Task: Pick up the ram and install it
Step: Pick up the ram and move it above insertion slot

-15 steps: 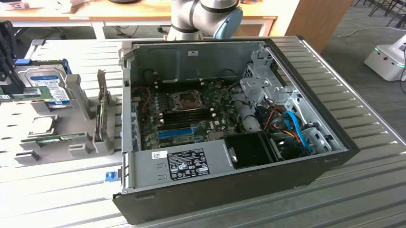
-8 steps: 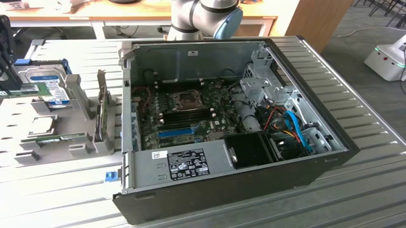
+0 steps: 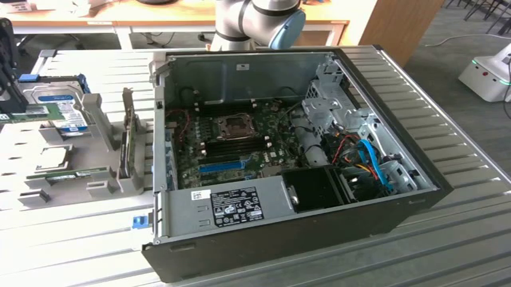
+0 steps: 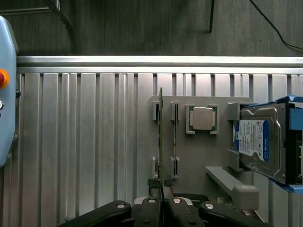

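Note:
The ram (image 4: 161,137) is a thin green stick seen edge-on, running straight out from my gripper (image 4: 161,204), whose black fingers are shut on its near end. In the exterior view, the ram (image 3: 36,112) hangs level at the far left, in front of the hard drive, under the dark gripper (image 3: 8,101). It is above the grey parts holder (image 3: 48,191), away from the open computer case (image 3: 288,149). A second green stick (image 3: 76,174) rests in a slot of the holder (image 4: 189,161). The motherboard's memory slots (image 3: 231,145) sit above and below the processor socket.
A silver hard drive with a blue label (image 4: 262,142) and a square processor chip (image 4: 202,118) rest in the holder. The case has tall metal walls, a drive cage and blue cables (image 3: 371,161) on the exterior view's right. The table is ribbed metal (image 4: 85,142).

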`<move>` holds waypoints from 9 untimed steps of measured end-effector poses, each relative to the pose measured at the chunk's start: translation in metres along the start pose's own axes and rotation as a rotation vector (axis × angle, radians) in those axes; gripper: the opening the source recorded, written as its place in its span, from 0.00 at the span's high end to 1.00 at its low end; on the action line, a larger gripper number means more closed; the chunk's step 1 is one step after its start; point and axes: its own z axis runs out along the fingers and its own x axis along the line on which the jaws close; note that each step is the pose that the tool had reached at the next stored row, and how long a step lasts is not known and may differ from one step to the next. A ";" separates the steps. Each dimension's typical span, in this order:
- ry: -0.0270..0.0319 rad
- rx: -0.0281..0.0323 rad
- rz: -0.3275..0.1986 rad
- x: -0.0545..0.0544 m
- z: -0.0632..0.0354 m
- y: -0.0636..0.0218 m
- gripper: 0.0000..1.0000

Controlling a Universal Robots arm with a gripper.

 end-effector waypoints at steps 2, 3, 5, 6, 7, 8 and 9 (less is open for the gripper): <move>-0.0002 0.0002 0.000 0.000 0.0001 -0.0019 0.88; -0.0002 0.0002 0.000 0.000 0.0000 -0.0033 0.88; -0.0001 0.0001 0.000 0.000 -0.0001 -0.0070 0.88; -0.0001 0.0001 0.000 0.000 -0.0002 -0.0091 0.88; -0.0001 0.0001 0.000 0.000 -0.0003 -0.0114 0.88; -0.0002 0.0002 -0.001 0.000 -0.0003 -0.0136 0.88; -0.0002 0.0003 -0.001 0.000 -0.0004 -0.0158 0.88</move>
